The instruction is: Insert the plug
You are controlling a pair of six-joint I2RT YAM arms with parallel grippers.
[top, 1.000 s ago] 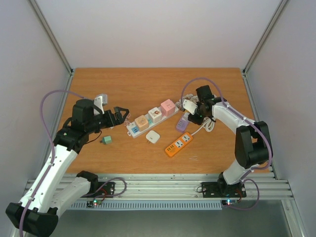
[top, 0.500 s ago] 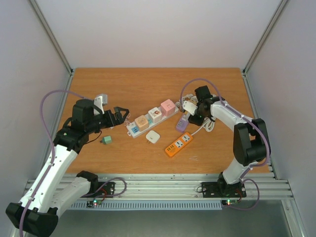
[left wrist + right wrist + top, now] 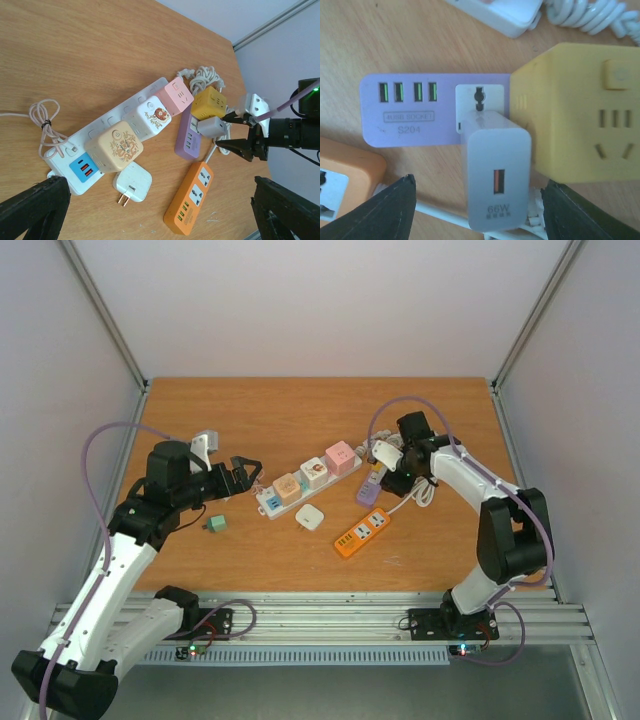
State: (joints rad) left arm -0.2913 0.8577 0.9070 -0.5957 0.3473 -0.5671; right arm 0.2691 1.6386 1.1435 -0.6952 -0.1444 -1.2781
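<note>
The grey charger (image 3: pixel 495 165) sits in the purple strip (image 3: pixel 410 132). The right claw (image 3: pixel 220 131) is open around it, the left claw (image 3: pixel 252 476) open too.

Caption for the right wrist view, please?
Grey 66W charger sits in the purple power strip beside the yellow cube adapter, right end effector open around it.

Looks like a robotics lab test cell, not a home: plain pale walls (image 3: pixel 300 300) framed in aluminium struts (image 3: pixel 112 325) around a bare wooden tabletop (image 3: pixel 260 415), slotted rails (image 3: pixel 330 612) along its near edge with two arm bases (image 3: pixel 455 625) bolted on (status lights (image 3: pixel 458 648) glowing, purple cables (image 3: pixel 84 460) looping loose), mismatched power strips (image 3: pixel 362 533) laid out mid-tabletop.
</note>
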